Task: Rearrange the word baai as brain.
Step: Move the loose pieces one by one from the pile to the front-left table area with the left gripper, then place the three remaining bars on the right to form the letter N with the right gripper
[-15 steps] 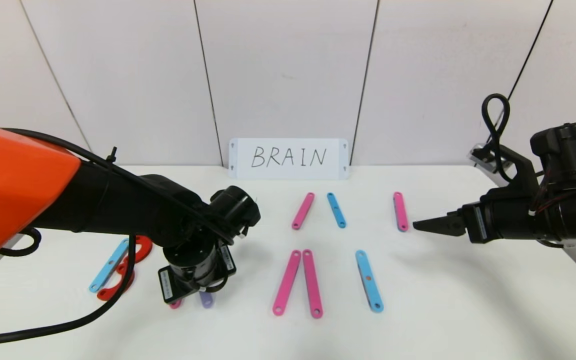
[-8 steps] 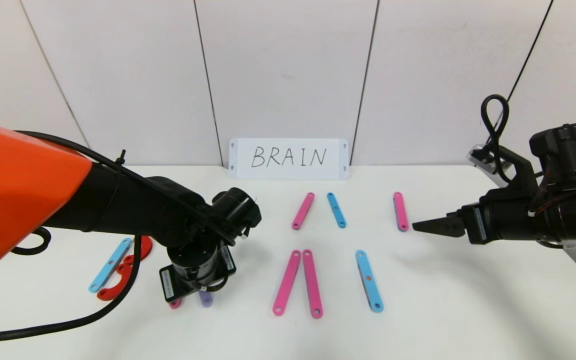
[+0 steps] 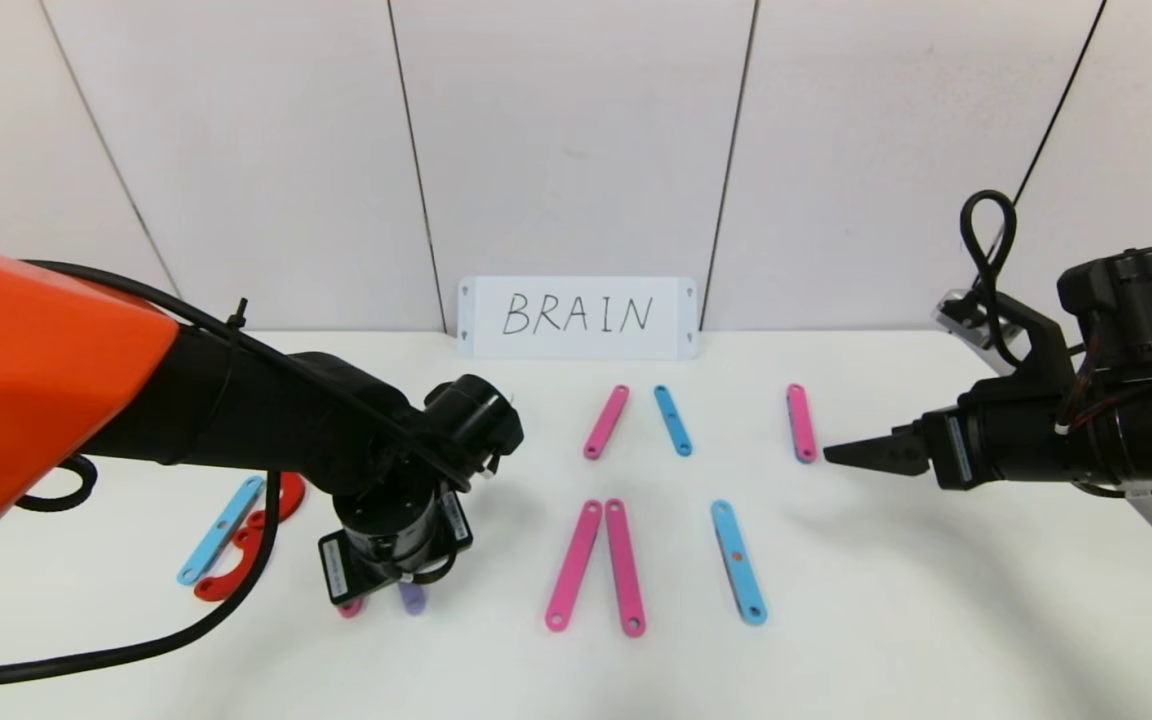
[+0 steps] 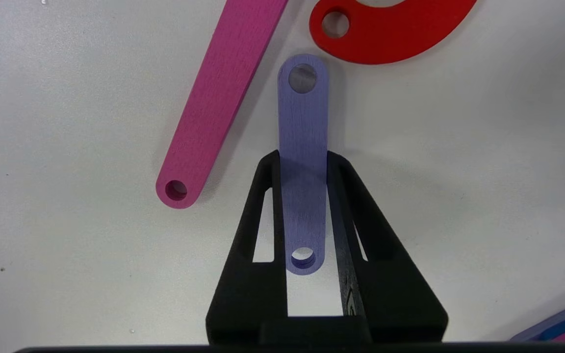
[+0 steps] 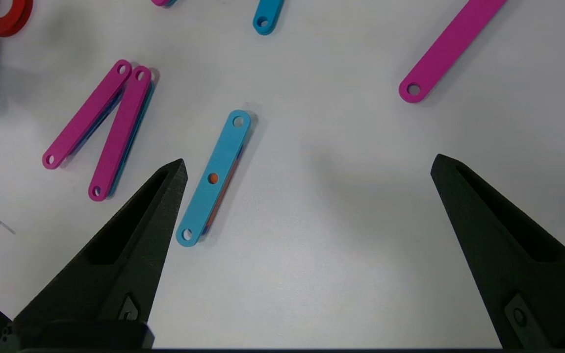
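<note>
The letters lie as loose strips on the white table (image 3: pixel 936 600). My left gripper (image 4: pixel 302 157) points down at the front left and is shut on the sides of a short purple strip (image 4: pixel 302 122), whose end shows under the wrist in the head view (image 3: pixel 413 598). A pink strip (image 4: pixel 218 103) and a red curve (image 4: pixel 395 34) lie right beside it. Another red curve (image 3: pixel 236 570) and a light-blue strip (image 3: pixel 221 529) lie further left. My right gripper (image 3: pixel 829 452) hovers open and empty at the right, next to a short pink strip (image 3: pixel 801 422).
Two long pink strips (image 3: pixel 573 565) form a narrow V at front centre, with a light-blue strip (image 3: pixel 738 562) to their right. A short pink strip (image 3: pixel 606 421) and a short blue strip (image 3: pixel 673 420) lie behind them. The white BRAIN card (image 3: pixel 577 317) leans on the back wall.
My left upper arm has shifted slightly. The left gripper stays on the purple strip. The right arm has not moved.
</note>
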Controlling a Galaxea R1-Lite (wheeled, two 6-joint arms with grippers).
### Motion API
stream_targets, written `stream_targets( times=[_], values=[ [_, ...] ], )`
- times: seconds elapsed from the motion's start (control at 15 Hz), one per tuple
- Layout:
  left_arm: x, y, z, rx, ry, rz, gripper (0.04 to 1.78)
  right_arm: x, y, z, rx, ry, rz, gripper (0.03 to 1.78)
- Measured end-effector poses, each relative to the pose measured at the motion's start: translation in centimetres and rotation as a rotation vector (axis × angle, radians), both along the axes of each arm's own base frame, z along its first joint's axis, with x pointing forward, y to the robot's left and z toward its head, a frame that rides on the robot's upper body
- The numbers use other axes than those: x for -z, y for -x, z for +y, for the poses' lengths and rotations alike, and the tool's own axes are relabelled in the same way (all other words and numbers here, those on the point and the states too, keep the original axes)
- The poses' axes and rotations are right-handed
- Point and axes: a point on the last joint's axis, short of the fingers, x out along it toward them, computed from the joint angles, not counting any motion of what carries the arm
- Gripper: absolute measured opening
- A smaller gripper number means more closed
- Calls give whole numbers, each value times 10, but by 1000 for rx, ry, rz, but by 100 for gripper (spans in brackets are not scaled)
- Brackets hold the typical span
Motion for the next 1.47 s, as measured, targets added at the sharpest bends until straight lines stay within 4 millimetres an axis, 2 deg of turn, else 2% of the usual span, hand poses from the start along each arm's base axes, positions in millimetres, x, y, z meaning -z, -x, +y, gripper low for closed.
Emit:
stream_targets(
  times=[0.2,0.47,0.67,0.87,1.47],
  values=[
    [0,0,0,0,1,-1,62,0,0,0,0,0,-1,174],
    [-1,0,0,0,3,-4,129,-1,0,0,0,0,-2,174],
    [-3,0,-1,2,9,-8,163,0,1,0,-1,0,-1,174],
    [-6,0,0,4,16,-15,174,0,1,1,-2,1,0,174],
    [-16,-2,4,23,24,-44,174,-1,1,1,-3,1,-2,174]
  ],
)
